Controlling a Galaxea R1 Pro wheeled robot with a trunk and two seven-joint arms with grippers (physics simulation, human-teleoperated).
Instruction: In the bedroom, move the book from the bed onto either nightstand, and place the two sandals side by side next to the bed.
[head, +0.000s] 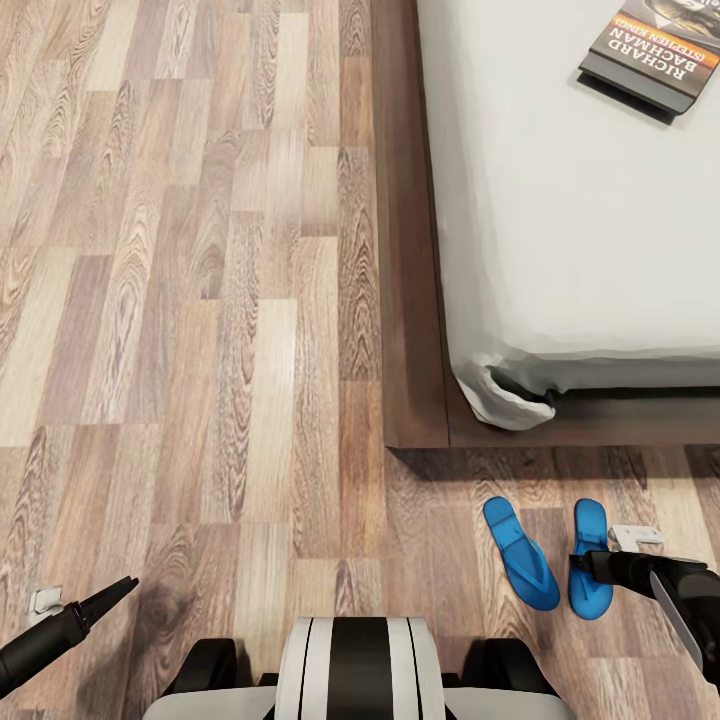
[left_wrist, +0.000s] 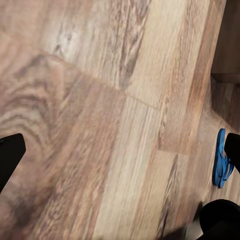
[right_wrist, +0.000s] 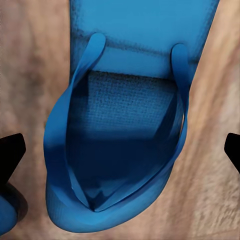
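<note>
The large low bed with white mattress and dark brown platform frame (head: 415, 300) is serving as the landmark. The thin paperback with dark cover, orange band and white lettering (head: 655, 50) is lying flat on the mattress, well in from the foot corner. On the light-brown wood plank floor (head: 200, 300), just off the foot edge of the bed frame, two bright blue flat flip-flop sandals are lying near each other, roughly parallel: one nearer the bed's corner (head: 521, 552), the other (head: 589, 557) beside it.

The right gripper (head: 580, 565) is hanging directly over the second sandal; in the right wrist view its dark fingertips (right_wrist: 11, 155) are standing spread wide to either side of the sandal's toe and thong straps (right_wrist: 120, 140), holding nothing. The left gripper (head: 125, 586) is pointing at bare floor well away from the bed; its fingers (left_wrist: 10, 155) are likewise standing apart and empty.

Risks, judged from this pose: the sandal is thin and flat, so the fingers are likely to scrape the planks or pinch only a strap, letting the sole swing or slip. A sideways nudge during descent could push this sandal against its neighbour and spoil the alignment. The book is still awaiting transfer.
</note>
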